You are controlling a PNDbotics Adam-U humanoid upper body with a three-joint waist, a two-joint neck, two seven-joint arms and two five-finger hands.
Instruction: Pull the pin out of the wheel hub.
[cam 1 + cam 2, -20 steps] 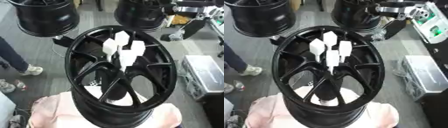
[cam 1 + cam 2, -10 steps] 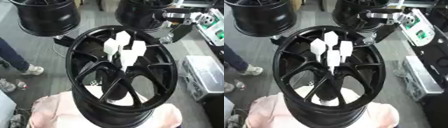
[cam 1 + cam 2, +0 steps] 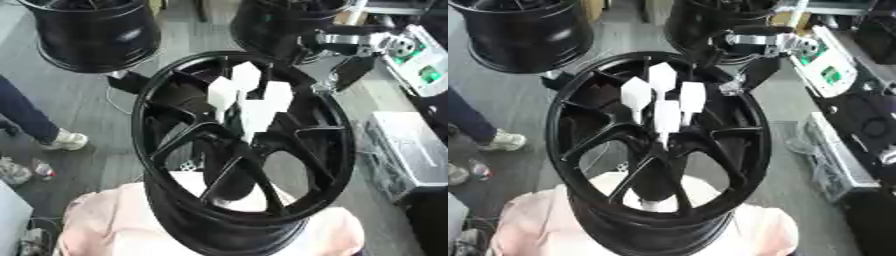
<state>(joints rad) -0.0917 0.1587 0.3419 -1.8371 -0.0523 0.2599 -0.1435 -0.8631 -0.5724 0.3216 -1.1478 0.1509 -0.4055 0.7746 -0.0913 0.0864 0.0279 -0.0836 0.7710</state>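
Grey workshop flooring [image 3: 96, 95] fills the background, with a person's dark trouser leg and pale shoe [image 3: 66, 141] at the left edge. Beyond them, at upper left, stands a spare black wheel [image 3: 92, 30], and a second spare wheel [image 3: 710, 22] sits at top centre. Centre frame, the black wheel hub [image 3: 658, 150] stands tilted on a pink-covered surface [image 3: 105, 225], its spokes facing the camera. Four white pins [image 3: 664, 116] with chunky, block-shaped heads sit clustered at the hub's middle, all still seated among the spokes. From the upper right, the robot's silver-jointed right arm reaches in, and its black right hand [image 3: 756, 74] hangs just beside the hub's upper right rim, apart from the pins; whether its fingers are curled or straight cannot be told. Grey equipment cases [image 3: 411, 150] lie at far right.
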